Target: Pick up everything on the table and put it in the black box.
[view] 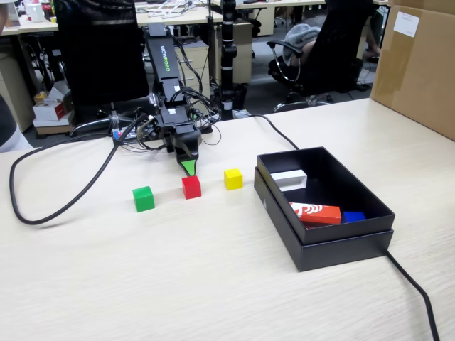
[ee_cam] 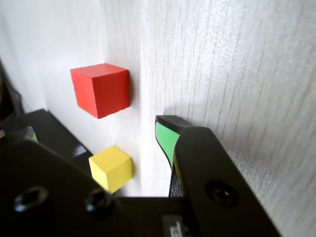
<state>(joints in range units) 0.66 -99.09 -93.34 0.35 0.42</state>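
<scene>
Three small cubes stand in a row on the pale wood table [view: 178, 284]: green [view: 143, 198], red [view: 191, 187] [ee_cam: 100, 89] and yellow [view: 233, 178] [ee_cam: 111, 168]. To their right in the fixed view stands the black box [view: 341, 250] [ee_cam: 49, 131]. My gripper [view: 188, 168] [ee_cam: 97, 136] hangs low just behind the red cube, pointing down at the table. It is open, its green-padded fingertips [ee_cam: 165, 139] wide apart, and holds nothing. The green cube is outside the wrist view.
A white oblong block [view: 288, 179], a red-orange block [view: 316, 212] and a small blue piece [view: 352, 216] lie in the black box. A brown carton [view: 419, 64] stands at the back right. Black cables [view: 43, 206] [view: 416, 288] loop over the table.
</scene>
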